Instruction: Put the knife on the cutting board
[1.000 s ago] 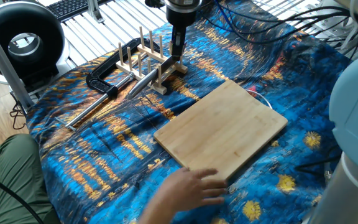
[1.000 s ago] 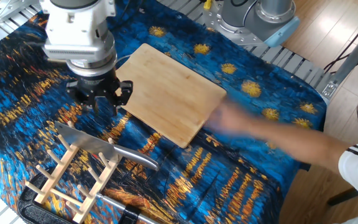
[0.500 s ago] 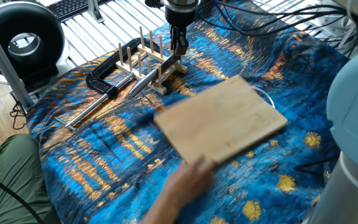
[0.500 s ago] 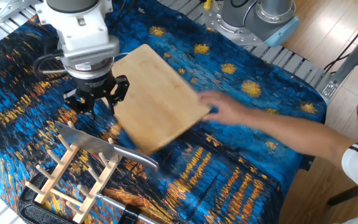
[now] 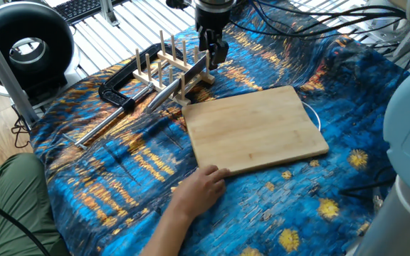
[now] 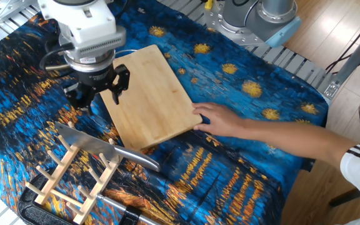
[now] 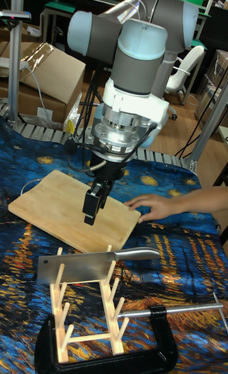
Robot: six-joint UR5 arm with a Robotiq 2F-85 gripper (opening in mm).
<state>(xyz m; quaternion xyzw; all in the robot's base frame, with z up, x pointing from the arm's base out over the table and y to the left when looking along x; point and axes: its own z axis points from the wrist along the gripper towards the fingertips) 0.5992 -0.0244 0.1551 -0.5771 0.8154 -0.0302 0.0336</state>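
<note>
The silver knife (image 6: 85,141) lies across the top of a wooden peg rack (image 6: 72,179), with its handle (image 6: 136,158) pointing past the cutting board. It also shows in the tall fixed view (image 7: 79,266) and, partly hidden by pegs, in one fixed view (image 5: 166,94). The tan cutting board (image 6: 150,94) (image 5: 255,131) (image 7: 54,209) lies flat on the blue cloth beside the rack. My gripper (image 6: 99,99) (image 5: 213,55) (image 7: 94,206) hangs open and empty over the board's edge nearest the rack, a little above and behind the knife.
A person's hand (image 6: 220,120) (image 5: 201,186) (image 7: 158,206) rests on the board's far edge. A black clamp (image 5: 123,91) (image 7: 107,349) with a long metal rod lies beside the rack. Cables run behind my arm.
The person's hand turned and slid the cutting board, so it now lies closer to the rack at a new angle. My gripper shifted slightly. The knife stayed put.
</note>
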